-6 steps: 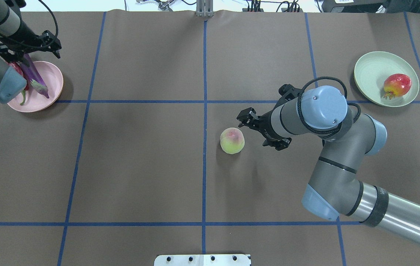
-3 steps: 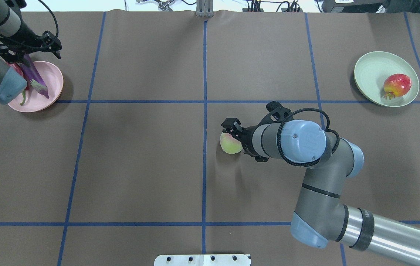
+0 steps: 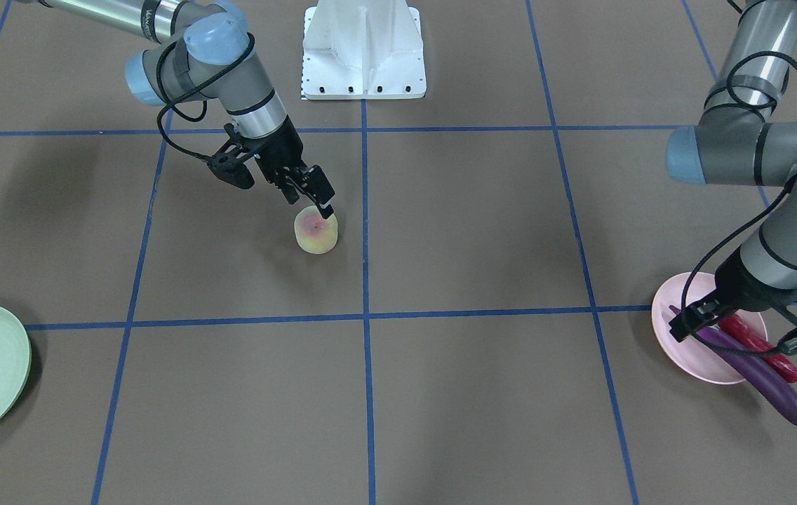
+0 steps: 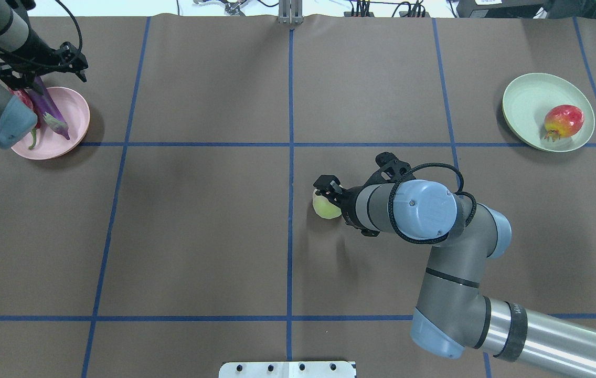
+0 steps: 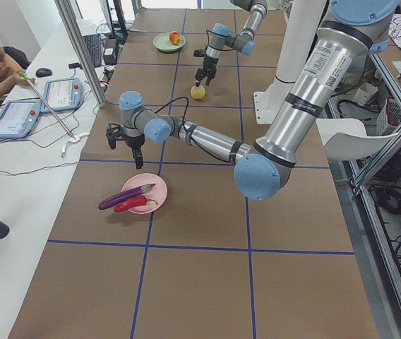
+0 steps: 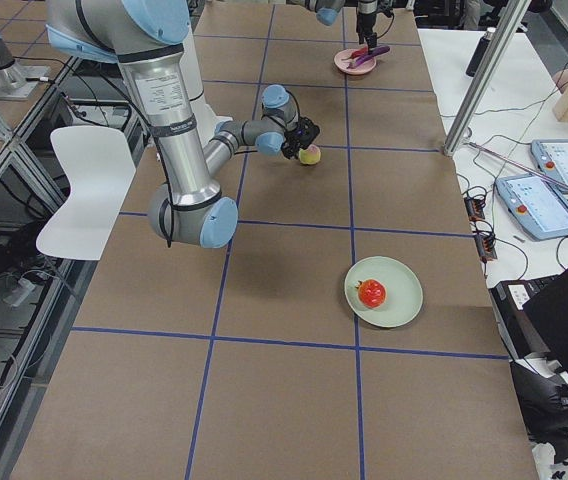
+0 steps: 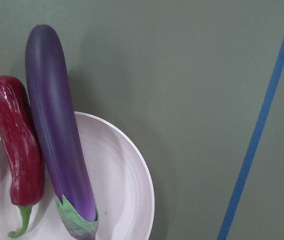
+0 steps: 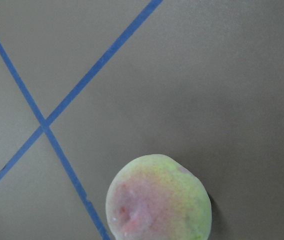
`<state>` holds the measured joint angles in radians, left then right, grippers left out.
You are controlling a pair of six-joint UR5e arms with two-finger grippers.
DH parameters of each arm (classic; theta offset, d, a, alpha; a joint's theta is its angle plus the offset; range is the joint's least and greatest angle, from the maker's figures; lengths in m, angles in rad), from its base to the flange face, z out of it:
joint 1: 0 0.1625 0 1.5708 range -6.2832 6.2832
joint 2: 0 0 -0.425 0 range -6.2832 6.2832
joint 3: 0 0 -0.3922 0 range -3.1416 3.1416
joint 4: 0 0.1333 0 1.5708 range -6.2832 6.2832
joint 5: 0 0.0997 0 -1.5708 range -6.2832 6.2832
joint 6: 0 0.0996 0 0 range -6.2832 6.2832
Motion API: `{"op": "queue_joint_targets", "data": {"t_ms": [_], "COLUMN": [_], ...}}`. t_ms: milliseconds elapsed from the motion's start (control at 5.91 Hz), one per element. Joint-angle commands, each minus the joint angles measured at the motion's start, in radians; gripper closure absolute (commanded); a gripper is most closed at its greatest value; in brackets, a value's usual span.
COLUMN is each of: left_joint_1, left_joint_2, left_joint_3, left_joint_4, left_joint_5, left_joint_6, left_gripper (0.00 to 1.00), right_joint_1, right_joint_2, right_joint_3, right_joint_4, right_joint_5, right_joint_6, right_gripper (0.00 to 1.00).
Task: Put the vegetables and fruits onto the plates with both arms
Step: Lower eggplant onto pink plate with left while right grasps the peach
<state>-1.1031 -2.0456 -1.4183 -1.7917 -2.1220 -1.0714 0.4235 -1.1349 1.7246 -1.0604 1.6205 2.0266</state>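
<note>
The pale yellow-green fruit (image 4: 324, 208) with a pink blush lies on the table near the middle; it also shows in the front view (image 3: 316, 233) and the right wrist view (image 8: 157, 200). My right gripper (image 3: 311, 203) is open and hangs just above it. The purple eggplant (image 4: 50, 111) and the red chili pepper (image 7: 19, 150) lie side by side on the pink plate (image 4: 75, 113) and stick out over its rim. My left gripper (image 4: 40, 73) is open and empty above them. The red-orange fruit (image 4: 563, 121) rests on the mint green plate (image 4: 526, 100).
The brown table cover carries a grid of blue tape lines (image 4: 290, 157). The white base block (image 3: 363, 52) stands at the robot's edge of the table. Operator tablets (image 5: 45, 99) lie on the side bench beyond the far edge.
My right arm has swung left and lowered, bringing its open gripper from beside the yellow-green fruit to directly over it. The left arm and the plates have not moved.
</note>
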Motion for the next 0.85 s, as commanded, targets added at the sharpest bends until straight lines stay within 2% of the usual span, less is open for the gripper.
{"op": "queue_joint_targets", "data": {"t_ms": [0, 169, 338, 507, 676], "left_joint_1": [0.003, 0.003, 0.003, 0.003, 0.003], "left_joint_2": [0.001, 0.001, -0.001, 0.001, 0.001], "left_joint_3": [-0.002, -0.002, -0.004, -0.004, -0.004], "left_joint_4": [0.000, 0.000, 0.000, 0.000, 0.000], "left_joint_5": [0.002, 0.002, 0.002, 0.002, 0.002], "left_joint_6": [-0.021, -0.024, -0.024, -0.025, -0.025], "left_gripper": [0.00, 0.00, 0.00, 0.00, 0.00], "right_joint_1": [0.008, 0.009, 0.009, 0.011, 0.014], "right_joint_2": [0.012, 0.036, 0.047, 0.049, 0.050], "right_joint_3": [-0.031, -0.075, -0.080, -0.082, -0.080], "right_joint_4": [0.005, 0.008, 0.011, 0.011, 0.011], "right_joint_5": [-0.002, -0.004, -0.004, -0.004, -0.001], "right_joint_6": [0.000, 0.000, 0.003, 0.004, 0.015], "right_gripper": [0.00, 0.00, 0.00, 0.23, 0.99]}}
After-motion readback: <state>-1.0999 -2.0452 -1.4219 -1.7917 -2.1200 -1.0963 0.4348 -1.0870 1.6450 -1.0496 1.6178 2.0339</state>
